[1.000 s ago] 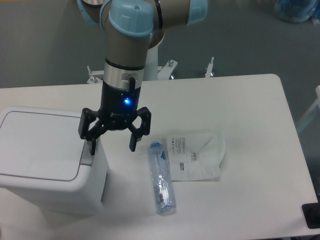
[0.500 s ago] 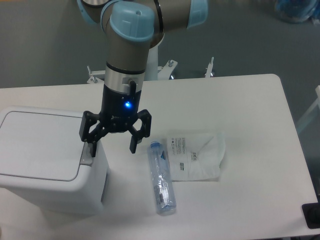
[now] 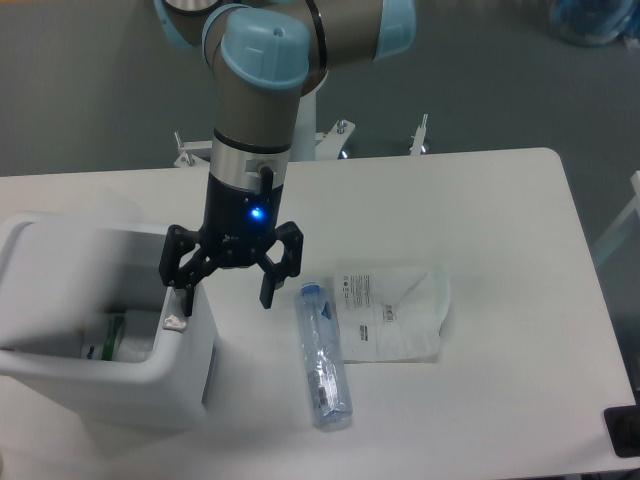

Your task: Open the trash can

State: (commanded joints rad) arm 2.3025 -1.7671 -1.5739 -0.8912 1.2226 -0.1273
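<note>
The trash can [image 3: 180, 385] is a large white boxy bin at the table's front left. Its lid no longer covers the top, and the inside shows, with some green and white items [image 3: 112, 338] at the bottom. A small grey push tab [image 3: 175, 322] sits on the bin's right rim. My gripper [image 3: 225, 290] hangs open over that rim. One of its black fingers [image 3: 185, 295] stands just above the tab, touching it or nearly so. The other finger is off the bin's right side, over the table.
A clear plastic bottle [image 3: 323, 355] lies on the white table [image 3: 500, 200] just right of the gripper. A white plastic bag with printed text [image 3: 393, 312] lies beside it. A dark object [image 3: 625, 432] sits at the table's front right corner.
The bin's flat white lid has sprung open, exposing the inside. The gripper has shifted only slightly, staying at the push tab.
</note>
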